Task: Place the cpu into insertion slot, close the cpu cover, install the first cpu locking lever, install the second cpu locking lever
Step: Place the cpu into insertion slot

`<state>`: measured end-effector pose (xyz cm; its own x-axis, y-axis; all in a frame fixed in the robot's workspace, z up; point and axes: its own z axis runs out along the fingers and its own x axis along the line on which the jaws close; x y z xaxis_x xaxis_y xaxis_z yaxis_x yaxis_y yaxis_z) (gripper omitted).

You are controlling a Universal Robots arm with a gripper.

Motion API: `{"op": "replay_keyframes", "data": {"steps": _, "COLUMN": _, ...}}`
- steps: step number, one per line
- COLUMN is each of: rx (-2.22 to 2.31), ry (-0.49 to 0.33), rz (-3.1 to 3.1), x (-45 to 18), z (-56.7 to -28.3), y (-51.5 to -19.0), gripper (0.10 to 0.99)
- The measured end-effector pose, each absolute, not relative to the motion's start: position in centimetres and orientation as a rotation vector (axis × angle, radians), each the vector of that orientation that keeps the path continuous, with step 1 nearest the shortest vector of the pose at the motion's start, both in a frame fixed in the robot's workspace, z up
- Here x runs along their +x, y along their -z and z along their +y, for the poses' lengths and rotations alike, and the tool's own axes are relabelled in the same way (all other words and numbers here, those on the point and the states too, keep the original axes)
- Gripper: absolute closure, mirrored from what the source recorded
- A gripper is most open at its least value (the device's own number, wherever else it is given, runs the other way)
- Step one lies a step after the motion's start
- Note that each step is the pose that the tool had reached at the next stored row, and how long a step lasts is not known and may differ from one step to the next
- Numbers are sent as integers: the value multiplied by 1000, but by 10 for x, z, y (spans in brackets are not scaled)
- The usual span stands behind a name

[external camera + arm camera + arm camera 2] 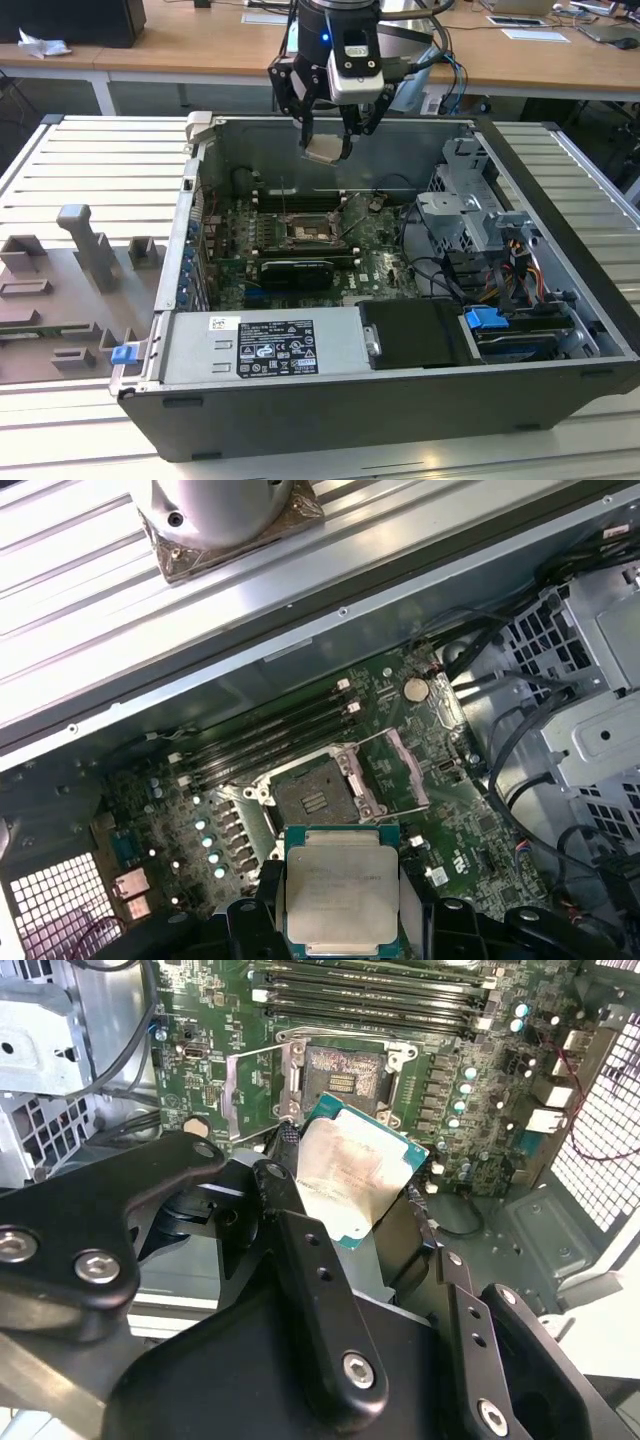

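My gripper (326,140) hangs above the open computer case, shut on the cpu (322,151), a pale silver square chip with a green edge. Both wrist views show the cpu (350,1175) (340,885) pinched by its sides between the black fingers (290,1215). The insertion slot (303,232) (340,1080) (310,795) lies well below on the green motherboard, dark and uncovered. The cpu cover (255,1095) (405,770) is swung open beside the slot. Thin locking levers (284,200) stand raised near the socket.
Long black memory slots (370,990) run beside the socket. A grey white-labelled box (265,345) fills the case front, and a drive cage with cables (470,215) sits toward the exterior view's right. A grey fixture tray (70,290) lies outside the case on the exterior view's left.
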<state>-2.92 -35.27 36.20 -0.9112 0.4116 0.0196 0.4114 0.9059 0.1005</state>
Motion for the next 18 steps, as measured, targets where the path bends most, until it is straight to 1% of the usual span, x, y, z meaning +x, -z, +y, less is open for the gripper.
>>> {"op": "replay_keyframes", "data": {"steps": 18, "rx": 789, "ry": -160, "rz": 3030, "x": -29, "z": -353, "y": -362, "gripper": 545}}
